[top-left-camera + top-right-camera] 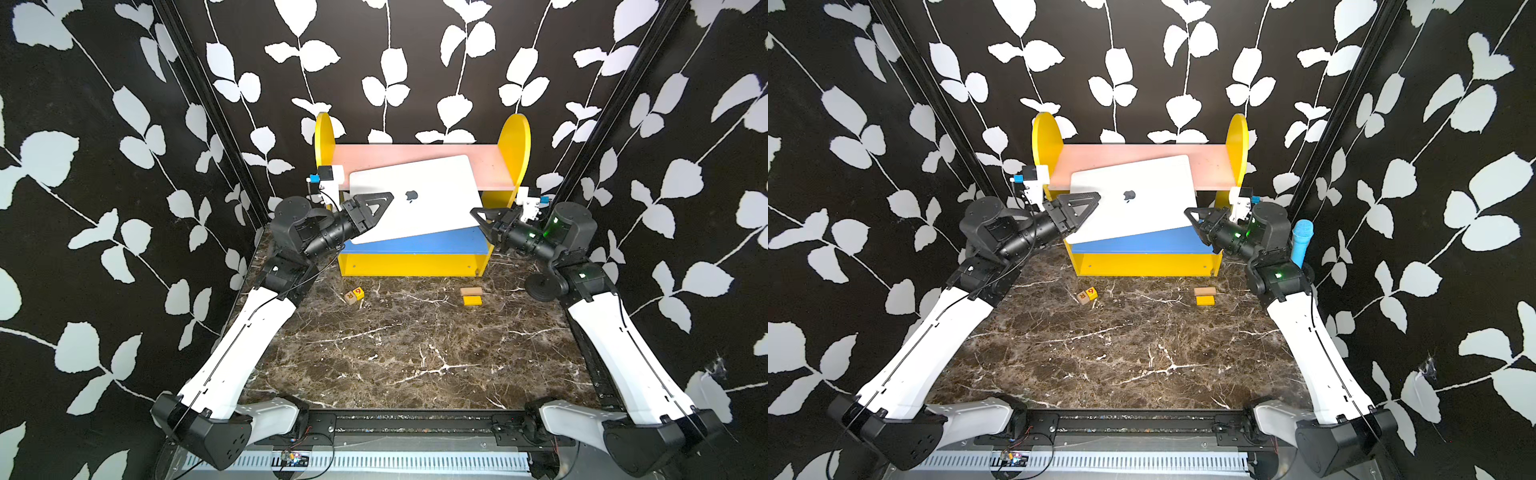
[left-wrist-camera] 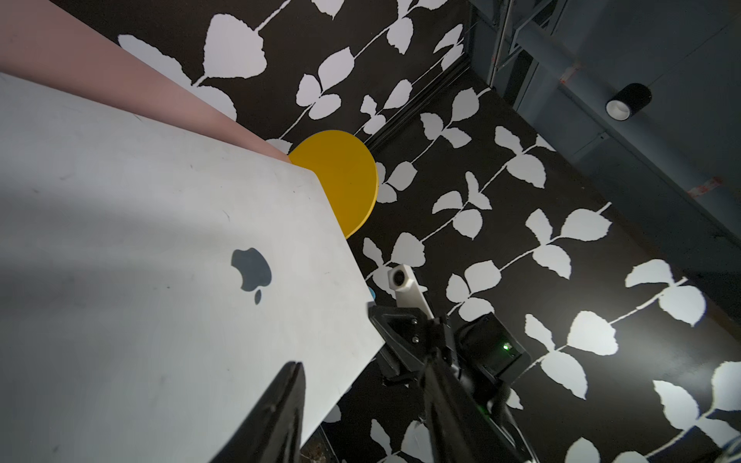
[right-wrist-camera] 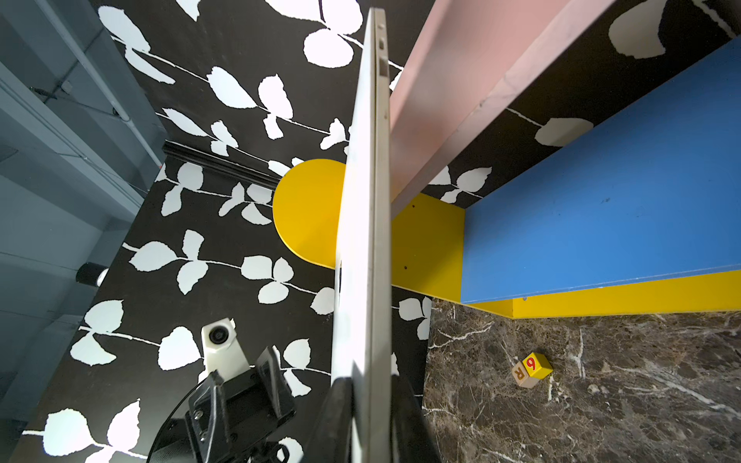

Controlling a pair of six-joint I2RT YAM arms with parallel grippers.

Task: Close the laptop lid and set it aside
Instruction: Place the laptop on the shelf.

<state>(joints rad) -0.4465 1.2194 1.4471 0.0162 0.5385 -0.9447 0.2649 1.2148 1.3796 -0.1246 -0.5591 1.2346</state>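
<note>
Right tool [image 1: 478,215]: clenched on the laptop [image 1: 428,195]. The right wrist view shows its fingers [image 3: 337,425] on either face of the thin edge, at the corner nearest this tool.
Left tool [image 1: 386,198]: both fingers are in view, parted, on the lid's outer side. It sits slack and does not pinch.
Laptop: spans from one tool to the other, logo up and skewed, clear of the bench [image 1: 395,353]. It hangs above the blue shelf [image 1: 436,241]. Its far edge reaches the pink shelf [image 1: 490,166] beyond both tools, but contact there cannot be made out.
Lid: shut flat, with only a fine seam along the edge.
Step in hand: closing looks done, so this is probably the setting-aside, onto the shelf unit.
Doing it well: square the laptop to the shelf and lower both ends together. Do not free the right tool until the shelf bears the weight.
Risk: with the left tool slack, the right tool's corner pinch alone carries a wide flat slab, which could swing or slip.
Clearance: mind the pink shelf's front edge ahead, and the yellow side panel [image 1: 515,137] just beyond the right tool.
</note>
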